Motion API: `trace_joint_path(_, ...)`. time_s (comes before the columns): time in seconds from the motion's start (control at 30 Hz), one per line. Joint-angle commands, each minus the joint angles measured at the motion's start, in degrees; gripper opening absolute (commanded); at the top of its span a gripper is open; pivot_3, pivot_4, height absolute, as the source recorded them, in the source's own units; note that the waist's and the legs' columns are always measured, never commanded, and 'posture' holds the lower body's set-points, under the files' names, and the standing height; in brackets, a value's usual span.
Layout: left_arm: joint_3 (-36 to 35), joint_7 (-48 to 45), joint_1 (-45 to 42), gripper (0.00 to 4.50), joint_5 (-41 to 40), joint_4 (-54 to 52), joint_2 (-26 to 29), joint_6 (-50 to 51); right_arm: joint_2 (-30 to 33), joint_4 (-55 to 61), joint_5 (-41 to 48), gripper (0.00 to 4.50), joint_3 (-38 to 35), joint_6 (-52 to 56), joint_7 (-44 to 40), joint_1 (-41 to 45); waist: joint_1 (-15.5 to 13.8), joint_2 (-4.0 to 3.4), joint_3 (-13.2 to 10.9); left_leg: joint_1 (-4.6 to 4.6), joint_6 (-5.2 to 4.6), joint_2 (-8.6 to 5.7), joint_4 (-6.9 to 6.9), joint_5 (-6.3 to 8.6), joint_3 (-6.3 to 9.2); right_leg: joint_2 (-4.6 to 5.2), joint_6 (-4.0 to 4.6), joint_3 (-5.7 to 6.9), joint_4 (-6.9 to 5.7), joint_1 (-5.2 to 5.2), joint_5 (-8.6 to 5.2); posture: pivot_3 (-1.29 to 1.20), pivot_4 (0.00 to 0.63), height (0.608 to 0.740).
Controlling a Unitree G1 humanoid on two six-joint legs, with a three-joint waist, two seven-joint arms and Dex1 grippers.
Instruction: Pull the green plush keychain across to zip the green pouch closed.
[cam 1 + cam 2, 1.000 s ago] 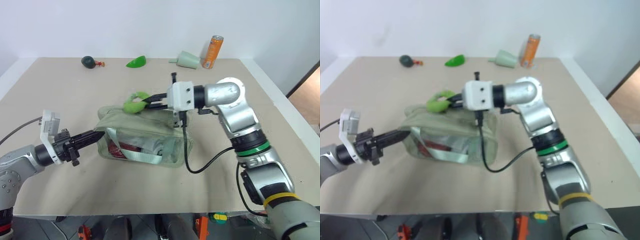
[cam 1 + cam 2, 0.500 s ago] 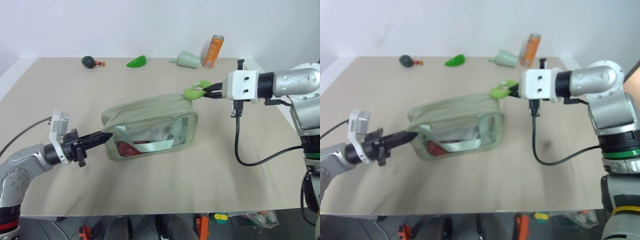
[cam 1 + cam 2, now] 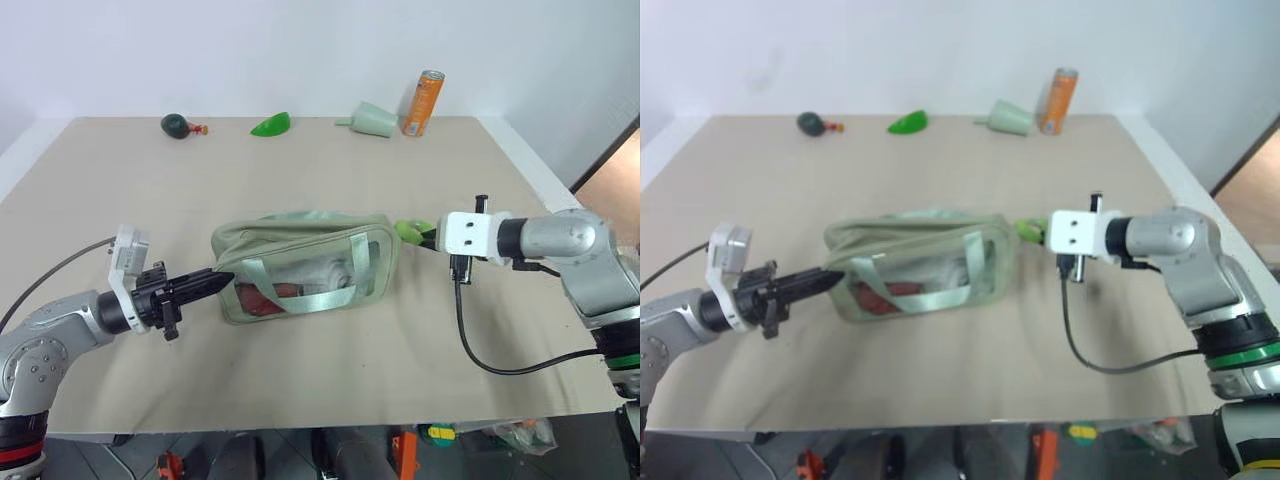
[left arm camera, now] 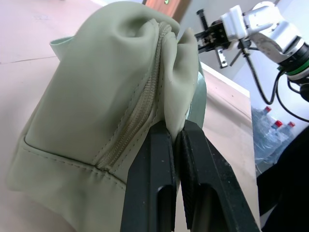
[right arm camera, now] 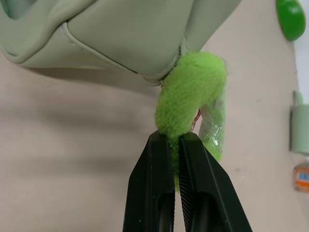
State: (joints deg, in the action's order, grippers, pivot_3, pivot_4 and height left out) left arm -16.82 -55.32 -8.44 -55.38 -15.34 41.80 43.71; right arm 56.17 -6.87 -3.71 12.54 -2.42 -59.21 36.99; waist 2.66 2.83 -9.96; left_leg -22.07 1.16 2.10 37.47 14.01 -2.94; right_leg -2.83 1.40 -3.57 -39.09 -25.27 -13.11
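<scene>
The green pouch [image 3: 300, 262] lies mid-table with its clear side panel toward me and red items inside. In the left wrist view its top zipper [image 4: 140, 111] runs closed along the fabric. My left gripper [image 3: 215, 281] is shut on the pouch's left end, pinching a fold of fabric [image 4: 176, 72]. At the pouch's right end hangs the green plush keychain [image 5: 190, 92], a fuzzy lime ring [image 3: 408, 232]. My right gripper [image 3: 428, 238] is shut on that ring, just right of the pouch, low near the tabletop.
Along the table's far edge stand an orange can [image 3: 424, 103], a pale green cone [image 3: 372, 121], a bright green leaf-shaped wedge [image 3: 272, 124] and a small dark round object [image 3: 176, 125]. A black cable [image 3: 490, 350] loops under my right wrist.
My right gripper pulled the keychain from the pouch's left top across to its right end and sank toward the table. The pouch went from open and slumped to stretched and closed.
</scene>
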Motion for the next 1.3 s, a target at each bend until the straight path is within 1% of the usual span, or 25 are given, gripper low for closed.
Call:
trace_joint_path(0.03,-3.4,0.7,1.1,0.0,0.1,1.2,1.6,0.2,2.0,-5.0,-4.5,0.01,-0.9,3.2,1.0,-0.2,0.0,0.0,0.0,0.01,-0.01,0.0,0.0,-0.02,0.02,0.0,-0.02,0.01,0.0,0.01,0.01,0.0,0.15,0.74)
trace_joint_path(0.1,-3.4,0.8,1.3,0.0,0.1,1.1,1.5,0.2,1.2,-3.1,-3.1,0.01,-0.8,4.7,0.3,-1.8,0.0,0.01,0.0,0.01,-0.05,0.0,0.0,-0.04,0.03,0.0,-0.03,0.03,0.0,0.02,0.02,0.0,0.15,0.74)
trace_joint_path(0.17,-3.3,1.0,1.5,0.0,0.0,0.9,1.4,0.2,-0.7,-0.5,0.3,0.01,-1.7,7.3,-0.3,-3.0,0.0,0.05,0.0,0.01,-0.05,0.0,0.0,-0.04,0.02,0.0,-0.04,0.02,0.0,0.03,0.02,0.0,0.15,0.74)
trace_joint_path(0.23,-3.1,1.0,1.4,0.0,0.0,1.0,1.3,0.2,-4.3,3.9,7.7,0.01,-4.0,12.2,-1.3,-4.0,0.1,0.05,0.0,0.02,-0.05,0.01,-0.02,-0.04,0.02,-0.01,-0.04,0.0,0.0,0.03,0.02,0.0,0.15,0.74)
trace_joint_path(0.3,-3.0,1.0,1.2,0.0,0.0,1.1,1.2,0.2,-6.6,8.9,13.6,0.01,-5.7,16.3,-2.9,-5.7,0.2,0.05,0.0,0.02,-0.05,0.04,-0.02,-0.04,0.01,-0.05,-0.04,-0.01,0.0,0.02,0.02,0.0,0.15,0.74)
trace_joint_path(0.5,-2.8,1.1,0.5,0.0,0.0,1.5,1.0,0.2,-10.3,19.0,24.3,0.01,-9.4,26.2,-3.6,-8.4,0.1,0.03,0.0,0.0,-0.03,0.32,-0.06,-0.03,0.05,-0.34,-0.03,0.02,0.0,-0.03,0.02,0.0,0.15,0.74)
trace_joint_path(0.6,-2.6,1.2,0.5,0.0,0.1,1.5,0.6,0.2,-11.2,21.0,25.1,0.01,-8.7,28.8,-3.1,-10.1,0.1,0.03,0.0,-0.01,-0.03,0.36,-0.06,-0.03,0.1,-0.42,-0.03,0.05,0.0,-0.03,0.02,0.0,0.15,0.74)
trace_joint_path(0.7,-2.6,1.2,0.6,0.0,0.1,1.4,0.4,0.1,-10.7,20.0,20.4,0.01,-5.0,27.3,-3.0,-12.3,0.2,0.04,0.0,0.01,-0.01,0.39,-0.06,-0.02,0.06,-0.45,-0.03,0.03,0.0,-0.03,0.02,0.0,0.15,0.74)
trace_joint_path(0.77,-2.6,1.2,0.6,0.0,0.1,1.5,0.4,0.1,-10.3,17.1,15.9,0.01,-2.2,25.1,-2.4,-12.9,0.4,0.04,0.0,0.02,0.01,0.46,-0.06,-0.01,0.02,-0.53,-0.02,0.0,0.0,-0.05,0.02,0.0,0.15,0.74)
trace_joint_path(0.8,-2.5,1.2,0.5,0.0,0.2,1.5,0.4,0.0,-10.1,15.6,13.8,0.55,-0.8,24.2,-2.2,-13.0,0.4,0.05,0.0,0.09,0.01,0.53,-0.06,0.0,-0.02,-0.61,-0.01,-0.04,0.0,-0.03,0.03,0.0,0.15,0.74)
trace_joint_path(0.83,-2.5,1.2,0.5,0.0,0.2,1.6,0.4,0.0,-9.9,14.5,12.4,0.72,0.0,23.6,-2.2,-13.1,0.4,0.09,0.1,0.12,0.02,0.55,-0.06,0.0,-0.02,-0.65,-0.01,-0.03,0.0,-0.02,0.03,0.0,0.15,0.74)
trace_joint_path(0.9,-2.5,1.2,0.3,0.0,0.2,1.7,0.3,0.0,-10.4,12.7,10.9,1.29,0.7,22.4,-1.8,-12.7,0.2,0.19,0.1,0.23,0.02,0.6,-0.06,0.0,0.03,-0.76,0.0,0.03,0.0,0.08,0.04,0.0,0.15,0.74)
trace_joint_path(0.93,-2.5,1.2,0.3,0.0,0.2,1.7,0.3,0.0,-10.9,12.0,10.4,1.73,0.9,21.8,-1.5,-12.4,0.1,0.15,0.1,0.21,0.02,0.64,-0.06,-0.01,0.02,-0.8,0.03,0.05,0.0,0.05,0.04,0.0,0.15,0.74)
trace_joint_path(1.07,-2.4,1.1,0.1,0.0,0.3,1.8,0.2,0.0,-12.0,10.1,8.6,3.09,1.8,20.0,-1.4,-11.9,0.3,0.08,0.1,0.21,0.03,0.65,-0.09,-0.01,0.0,-0.88,0.11,-0.06,-0.04,-0.01,0.07,0.0,0.15,0.74)
trace_joint_path(1.17,-2.4,1.2,0.0,0.0,0.3,1.7,0.1,0.1,-13.5,9.9,10.6,4.12,-0.8,20.6,-0.7,-10.7,0.3,0.09,0.1,0.2,0.04,0.67,-0.09,0.0,0.01,-0.88,0.12,-0.05,-0.04,-0.01,0.06,0.0,0.15,0.74)
trace_joint_path(1.2,-2.4,1.3,0.0,0.0,0.3,1.7,0.1,0.1,-13.8,10.1,11.4,4.35,-1.7,21.0,-0.8,-10.3,0.3,0.08,0.1,0.2,0.05,0.68,-0.09,0.01,0.01,-0.89,0.13,-0.05,-0.04,-0.01,0.06,0.0,0.15,0.74)
trace_joint_path(1.23,-2.4,1.3,0.1,0.0,0.3,1.7,0.0,0.0,-13.6,10.3,11.8,4.47,-2.3,21.1,-1.3,-10.2,0.3,0.07,0.1,0.2,0.05,0.68,-0.09,0.01,0.0,-0.89,0.13,-0.06,-0.04,-0.02,0.06,0.0,0.15,0.74)
trace_joint_path(1.3,-2.3,1.3,0.2,0.0,0.5,1.7,-0.1,-0.1,-13.2,10.5,12.9,4.47,-3.7,21.8,-2.4,-10.0,0.2,0.07,0.1,0.18,0.05,0.68,-0.1,0.01,0.0,-0.89,0.13,-0.07,-0.04,-0.03,0.06,0.0,0.15,0.74)
